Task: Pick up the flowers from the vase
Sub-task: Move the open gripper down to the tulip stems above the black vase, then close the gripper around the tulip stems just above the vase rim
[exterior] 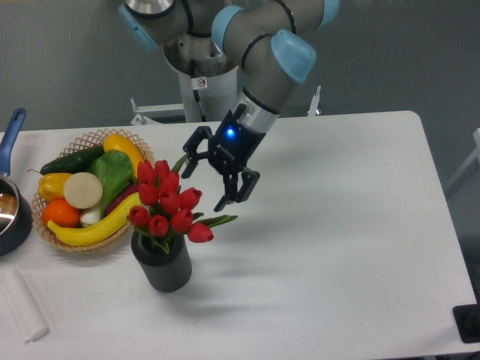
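Note:
The flowers [166, 202], red tulip buds with green leaves, stand upright in the vase [163, 266], a short dark grey ribbed cylinder at the front left of the white table. My gripper [205, 187] hangs just to the right of the buds and slightly above them, tilted toward them. It is open, with nothing between its black fingers. One fingertip [187, 172] is close to the tall green leaf, the other fingertip [222, 204] is near the rightmost buds. I see no contact with the flowers.
A wicker basket [88, 139] with a banana, orange, cucumber and leafy vegetable sits left of the vase. A dark pot with a blue handle [10, 131] is at the left edge. A white block [22, 305] lies at the front left.

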